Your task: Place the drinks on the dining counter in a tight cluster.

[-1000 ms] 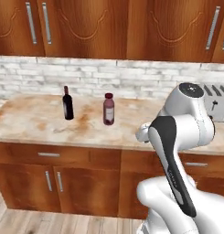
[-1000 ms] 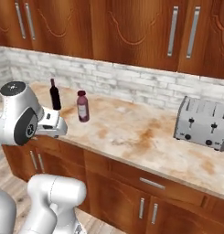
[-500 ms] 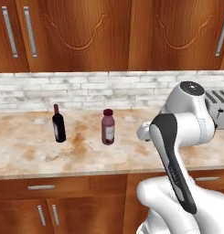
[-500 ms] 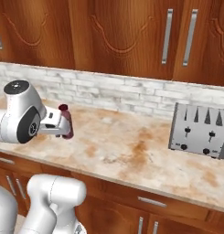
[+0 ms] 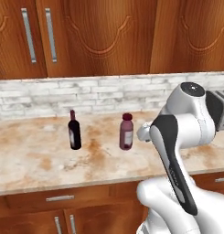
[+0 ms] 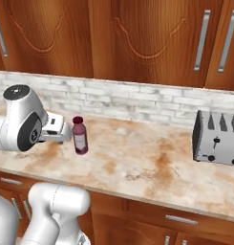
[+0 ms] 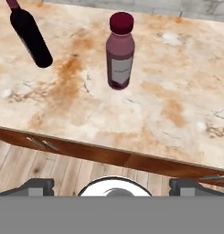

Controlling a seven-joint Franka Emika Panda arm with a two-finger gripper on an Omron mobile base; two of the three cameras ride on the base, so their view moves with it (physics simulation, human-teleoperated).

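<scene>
The wine bottle [image 5: 74, 131] and the juice bottle [image 5: 126, 132] are standing upright, a little apart, on the marbled counter [image 5: 35, 160] backed by white brick, wine bottle to the left. The gripper [image 7: 111, 185] is hanging released above the counter's near edge, holding nothing. A toaster [image 6: 218, 138] is sitting far right.

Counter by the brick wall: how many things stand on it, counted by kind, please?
Wine bottle: 1
Juice bottle: 1
Toaster: 1
Total: 3
</scene>
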